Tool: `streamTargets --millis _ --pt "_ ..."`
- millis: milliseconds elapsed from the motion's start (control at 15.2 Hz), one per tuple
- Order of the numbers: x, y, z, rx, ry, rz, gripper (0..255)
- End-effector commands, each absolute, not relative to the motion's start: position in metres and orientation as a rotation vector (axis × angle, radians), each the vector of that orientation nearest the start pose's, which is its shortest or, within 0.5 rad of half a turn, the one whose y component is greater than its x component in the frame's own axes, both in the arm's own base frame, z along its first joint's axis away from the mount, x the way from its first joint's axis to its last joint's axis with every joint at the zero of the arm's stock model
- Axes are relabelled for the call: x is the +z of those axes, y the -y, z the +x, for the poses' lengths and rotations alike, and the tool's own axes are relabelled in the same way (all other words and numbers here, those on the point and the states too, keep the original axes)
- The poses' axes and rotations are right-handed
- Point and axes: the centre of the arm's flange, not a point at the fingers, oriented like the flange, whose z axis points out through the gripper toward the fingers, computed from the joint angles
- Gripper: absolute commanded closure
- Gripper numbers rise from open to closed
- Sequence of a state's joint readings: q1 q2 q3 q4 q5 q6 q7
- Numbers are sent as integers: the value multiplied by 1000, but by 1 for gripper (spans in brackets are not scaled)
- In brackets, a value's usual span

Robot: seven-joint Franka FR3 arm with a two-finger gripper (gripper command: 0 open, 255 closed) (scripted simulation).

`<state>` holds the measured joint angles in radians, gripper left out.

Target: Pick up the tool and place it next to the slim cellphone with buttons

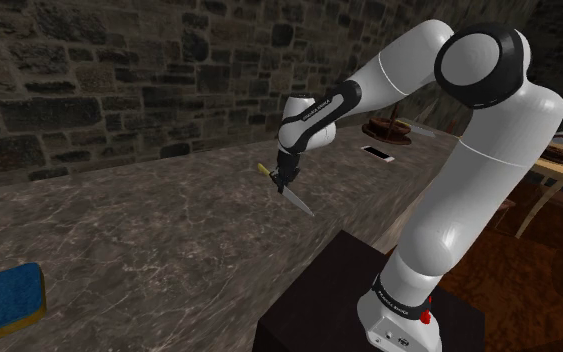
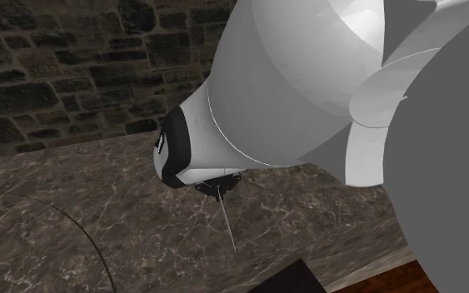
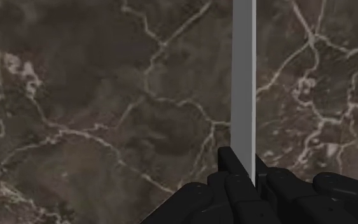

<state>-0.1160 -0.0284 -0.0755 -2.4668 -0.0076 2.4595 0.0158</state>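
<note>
1. Stone wall behind a marbled table. Shoulder view: end effector clamped on a knife, which is lifted above the table, well apart from the phone.
2. Second exterior view: the blade slants downward over the table.
3. Wrist view: fingers clasp the grey blade.

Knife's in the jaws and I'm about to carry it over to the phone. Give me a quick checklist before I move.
1. Grip: ok, jaws are shut on the knife near its handle end.
2. Lift: ok, knife hangs off the marble counter, blade slanting down.
3. Target: ok, cellphone lies flat on the counter past the arm.
4. Phone's buttons: cannot tell.
5. Free spot beside the cellphone: ok, the counter in front of it is bare.
</note>
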Motion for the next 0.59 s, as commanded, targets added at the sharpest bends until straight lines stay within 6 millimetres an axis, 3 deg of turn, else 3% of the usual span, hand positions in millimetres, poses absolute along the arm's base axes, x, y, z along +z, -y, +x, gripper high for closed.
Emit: streamTargets --millis 0,264,528 --pt "306 90 466 -32 -316 -3130 255" --pt "306 90 466 -32 -316 -3130 255" --pt "328 90 466 -32 -316 -3130 255"
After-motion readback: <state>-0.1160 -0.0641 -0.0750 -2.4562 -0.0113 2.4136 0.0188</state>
